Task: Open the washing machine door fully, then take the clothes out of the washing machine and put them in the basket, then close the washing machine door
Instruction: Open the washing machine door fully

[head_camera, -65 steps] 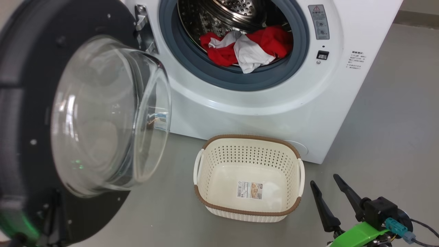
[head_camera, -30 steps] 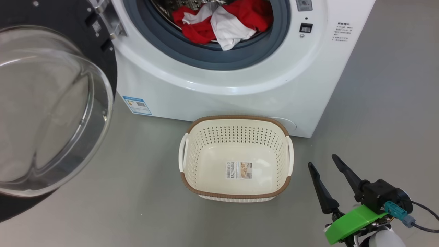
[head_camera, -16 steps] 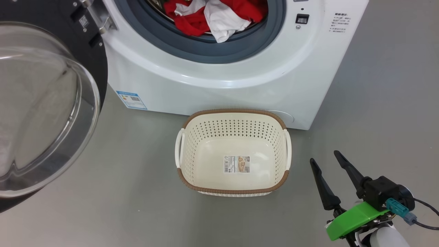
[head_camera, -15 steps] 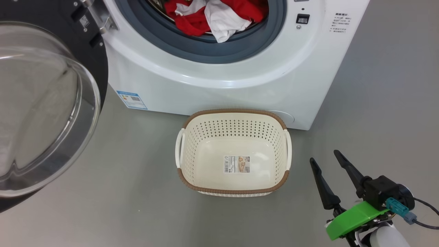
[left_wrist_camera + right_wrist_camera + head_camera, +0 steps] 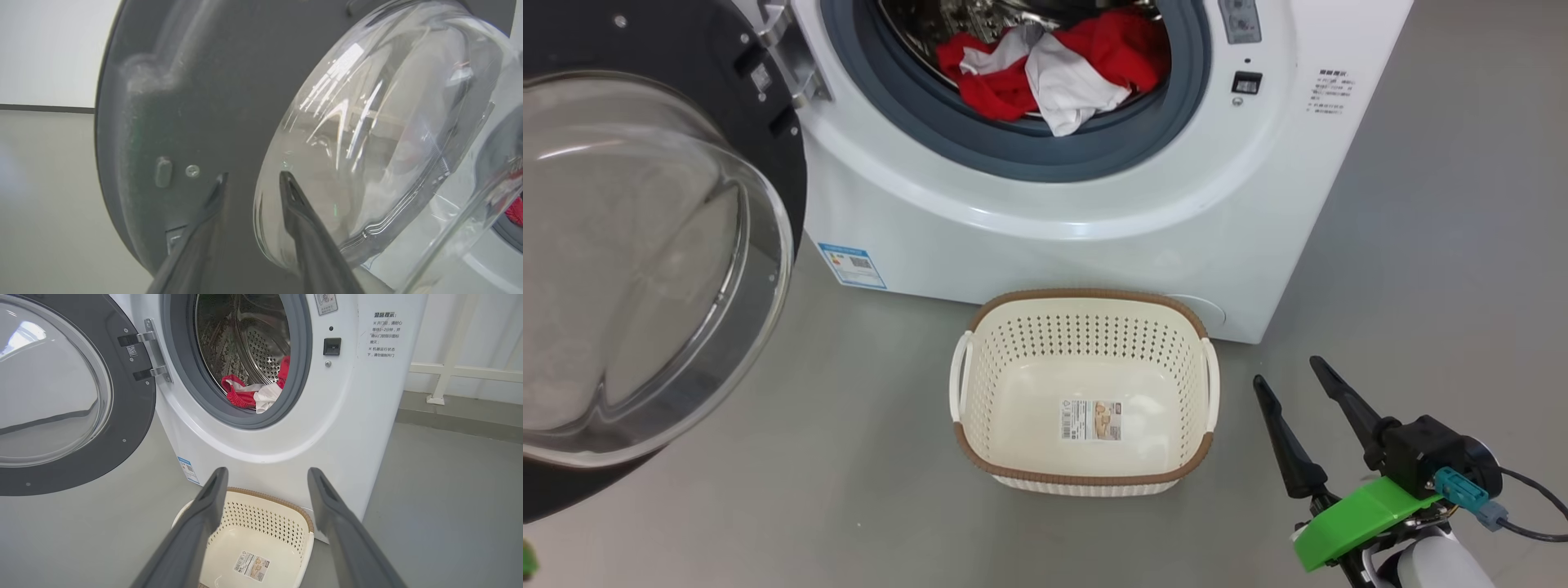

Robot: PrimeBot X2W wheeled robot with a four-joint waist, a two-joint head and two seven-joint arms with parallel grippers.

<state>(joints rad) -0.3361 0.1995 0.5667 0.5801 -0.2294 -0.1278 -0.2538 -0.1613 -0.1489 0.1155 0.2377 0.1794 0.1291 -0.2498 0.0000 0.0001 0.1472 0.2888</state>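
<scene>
Beyond the dark fingers of my right gripper sit a cream, brown-rimmed perforated basket, red-and-white clothes, a white washing machine.

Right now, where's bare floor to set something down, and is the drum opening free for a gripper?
Bare floor between the washing machine door and the basket; more to the right of the washing machine, ahead of the right gripper. The drum mouth is free above the clothes. Crowded: basket close against the machine's front; door overhangs the left.

Your right end effector sits lower right in the head view, fingers spread wide and pointing up. Your left end effector shows its fingers partly parted.
</scene>
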